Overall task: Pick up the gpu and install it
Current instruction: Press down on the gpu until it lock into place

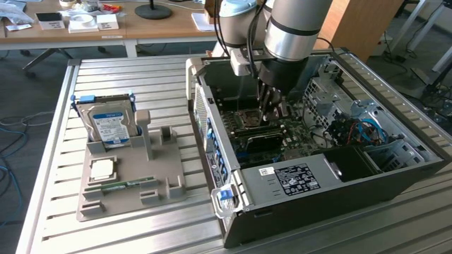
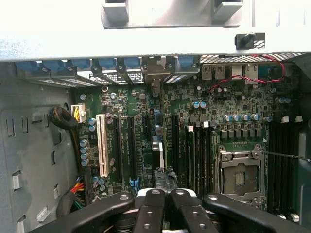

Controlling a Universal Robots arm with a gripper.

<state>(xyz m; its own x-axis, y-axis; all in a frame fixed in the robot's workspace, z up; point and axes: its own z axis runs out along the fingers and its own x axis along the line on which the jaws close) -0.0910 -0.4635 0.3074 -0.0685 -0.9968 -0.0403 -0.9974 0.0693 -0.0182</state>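
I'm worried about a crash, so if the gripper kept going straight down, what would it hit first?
Probably the graphics card standing edge-on below the shut gripper, seated among the motherboard slots; depth is unclear.

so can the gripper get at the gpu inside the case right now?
Probably yes. The case side is open, and the shut gripper sits directly over what looks like the gpu, edge-on among the slots, with nothing between.
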